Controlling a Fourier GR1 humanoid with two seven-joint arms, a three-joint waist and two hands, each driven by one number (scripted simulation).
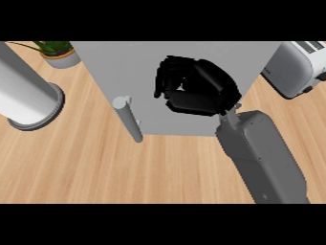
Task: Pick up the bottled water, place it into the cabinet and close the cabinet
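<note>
The grey cabinet (123, 72) fills the middle of the head view, and its door face is toward me. A grey bar handle (130, 119) runs down the door's lower left side. My right hand (193, 95) is in front of the door, with its fingers curled in toward the thumb and nothing in them. Its grey forearm (260, 153) comes up from the lower right. No bottled water shows anywhere, and the cabinet's inside is hidden. My left hand is out of view.
A white cylinder on a round grey base (20, 95) stands at the left. A potted plant (58, 52) sits at the back left. A silver toaster (299, 67) is at the right of the cabinet. Wooden counter (88, 172) stretches in front.
</note>
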